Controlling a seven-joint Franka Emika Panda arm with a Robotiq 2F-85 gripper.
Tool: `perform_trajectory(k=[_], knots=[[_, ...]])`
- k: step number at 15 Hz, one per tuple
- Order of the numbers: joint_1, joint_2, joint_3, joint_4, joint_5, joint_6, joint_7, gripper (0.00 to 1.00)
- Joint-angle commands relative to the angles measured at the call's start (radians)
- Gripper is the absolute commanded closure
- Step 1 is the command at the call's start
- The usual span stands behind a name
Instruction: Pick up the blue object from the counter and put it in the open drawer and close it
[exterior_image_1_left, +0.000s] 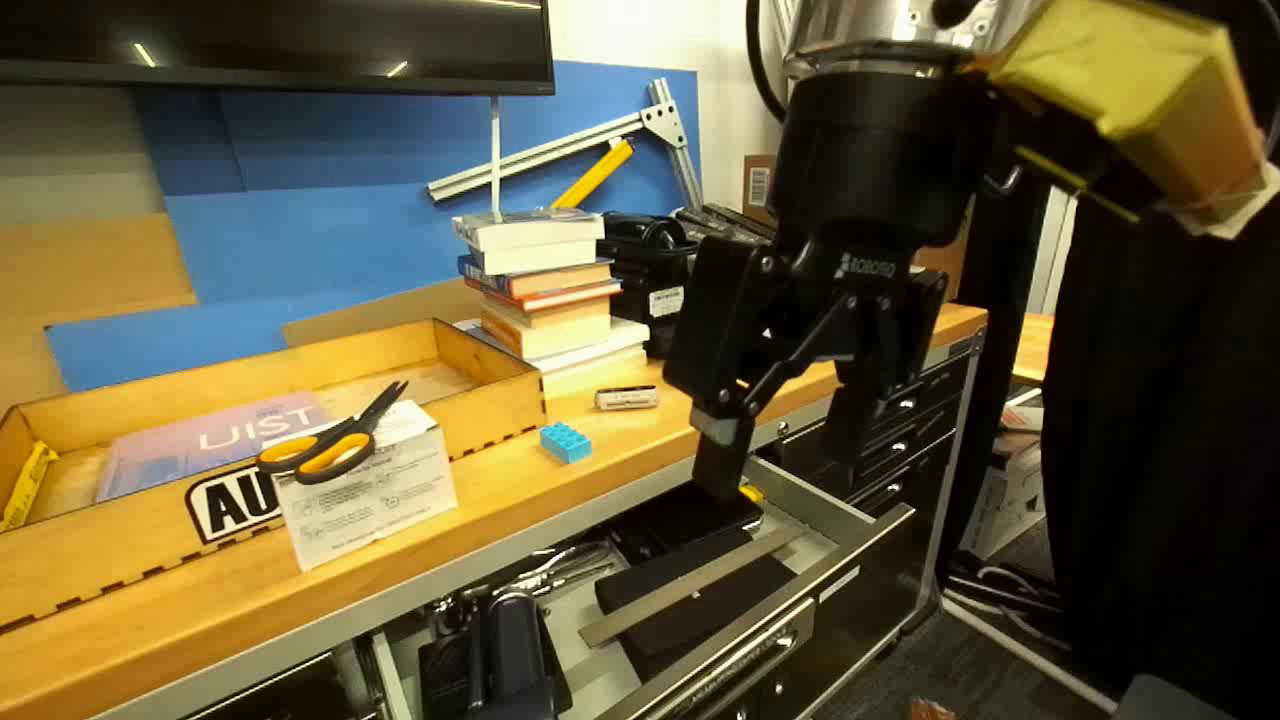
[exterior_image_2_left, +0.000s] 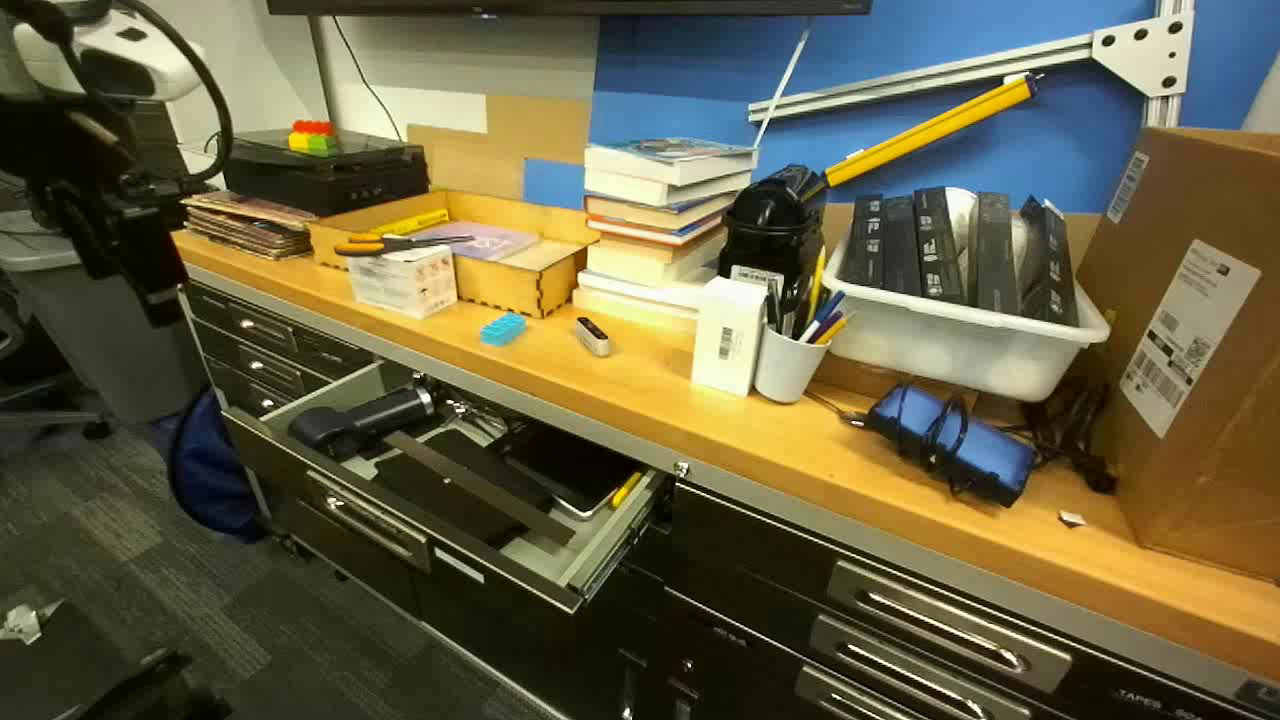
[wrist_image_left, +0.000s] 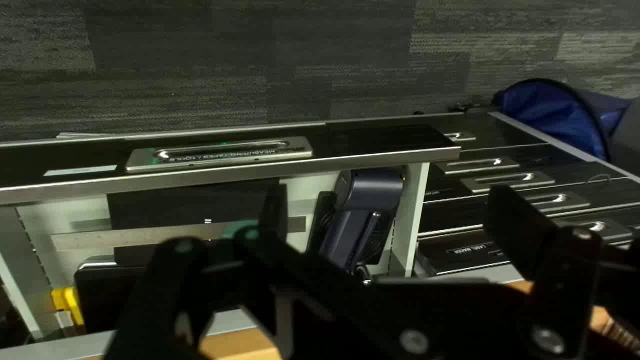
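The blue object (exterior_image_1_left: 566, 442), a small light-blue studded brick, lies on the wooden counter (exterior_image_1_left: 520, 490) near its front edge. It also shows on the counter (exterior_image_2_left: 640, 385) in an exterior view, where the blue object (exterior_image_2_left: 503, 329) lies behind the drawer. The wrist view does not show it. The black drawer (exterior_image_1_left: 780, 599) is pulled open below the counter; its front also shows in an exterior view (exterior_image_2_left: 520, 585) and in the wrist view (wrist_image_left: 360, 159). My gripper (exterior_image_1_left: 785, 450) hangs downward above the drawer's side in that picture. In the wrist view the gripper (wrist_image_left: 392, 212) has its fingers wide apart, with nothing between them.
The drawer holds a dark-blue tool (exterior_image_2_left: 365, 420), a metal strip (exterior_image_2_left: 480, 485) and black flat items. A small grey-white piece (exterior_image_1_left: 627, 398) lies beside the brick. A white box (exterior_image_1_left: 370, 490) with scissors, a wooden tray (exterior_image_1_left: 490, 405) and stacked books (exterior_image_1_left: 550, 335) stand nearby.
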Motion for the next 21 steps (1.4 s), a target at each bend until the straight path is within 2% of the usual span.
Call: perform_trajectory(k=[1,5,6,8,11,15,17,21], knots=[[-0.008,-0.002,0.006,0.006,0.005,-0.004,-0.005,0.00],[-0.008,-0.006,0.006,0.010,0.005,-0.004,-0.005,0.00],[-0.049,0.068,0.039,0.042,-0.025,0.023,0.051,0.00],[-0.080,0.216,0.049,0.117,-0.049,0.095,0.060,0.00],[-0.118,0.359,0.068,0.217,-0.103,0.168,0.095,0.00],[-0.161,0.603,0.102,0.406,-0.251,0.256,0.205,0.00],[-0.162,0.723,0.102,0.504,-0.317,0.302,0.280,0.00],[-0.117,0.957,0.058,0.734,-0.434,0.285,0.366,0.00]])
